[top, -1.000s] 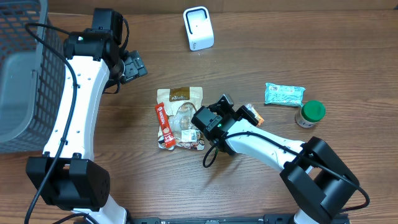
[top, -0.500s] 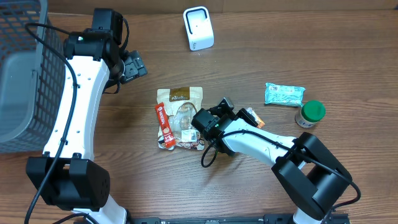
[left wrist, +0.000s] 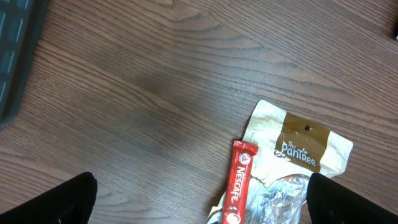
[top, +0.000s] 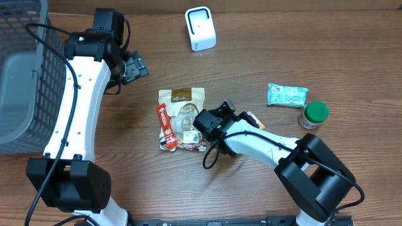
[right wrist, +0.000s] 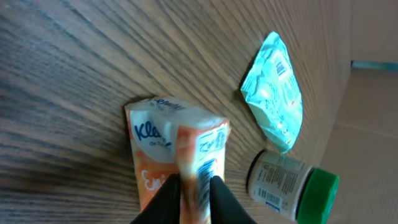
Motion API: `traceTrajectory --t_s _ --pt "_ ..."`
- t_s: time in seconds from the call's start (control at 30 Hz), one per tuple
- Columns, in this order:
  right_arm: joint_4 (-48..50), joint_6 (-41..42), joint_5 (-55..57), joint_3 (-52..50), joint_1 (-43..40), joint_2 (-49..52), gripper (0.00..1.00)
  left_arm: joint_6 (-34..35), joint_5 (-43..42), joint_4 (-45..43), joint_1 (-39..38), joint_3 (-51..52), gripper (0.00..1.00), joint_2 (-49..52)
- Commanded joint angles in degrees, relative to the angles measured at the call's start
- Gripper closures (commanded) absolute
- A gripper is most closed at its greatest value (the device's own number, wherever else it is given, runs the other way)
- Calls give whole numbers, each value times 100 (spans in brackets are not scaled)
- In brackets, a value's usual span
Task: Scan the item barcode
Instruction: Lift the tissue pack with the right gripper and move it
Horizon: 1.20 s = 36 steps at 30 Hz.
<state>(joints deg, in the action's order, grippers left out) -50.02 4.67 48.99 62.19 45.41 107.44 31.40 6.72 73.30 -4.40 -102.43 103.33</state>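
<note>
Opening at the Kleenex pack (right wrist: 155,134), your right gripper (right wrist: 196,196) likely readies its barcode for the upper-centre scanner (top: 200,28); left gripper (top: 136,68) gapes wide.

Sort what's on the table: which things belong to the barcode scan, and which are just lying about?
In the job: tissue pack at the right gripper; white scanner.
Lying about: snack bag; coffee stick; teal packet; green-lidded jar; basket.

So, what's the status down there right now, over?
Left fingers wide open, empty. Right fingers opening at the tissue pack. Scanner stands across the table; nothing between it and the pack.
</note>
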Motion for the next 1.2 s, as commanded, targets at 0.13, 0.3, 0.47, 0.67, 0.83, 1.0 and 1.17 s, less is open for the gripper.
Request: traceTrajectory --t_s 0.13,0.3,0.47,0.67,0.83,1.0,1.17 --pt "55 72 -22 -35 17 7 65 -11 79 -2 -11 7 1 46" --pt "87 74 -24 0 17 4 45 -11 79 -2 -11 7 0 46" --pt "-11 151 -245 289 7 -63 34 -11 79 -2 -11 7 0 46" --pt "-203 131 -1222 658 -518 -398 30 -11 79 -2 -11 7 0 46" --pt "-358 118 -3119 656 -1320 -446 32 -11 79 -2 -11 7 1 46" --pt "-472 -17 -3668 645 -1641 -446 45 -11 79 -2 -11 7 0 46" --pt "-472 -17 -3670 645 -1705 -446 78 -11 79 -2 -11 7 1 46"
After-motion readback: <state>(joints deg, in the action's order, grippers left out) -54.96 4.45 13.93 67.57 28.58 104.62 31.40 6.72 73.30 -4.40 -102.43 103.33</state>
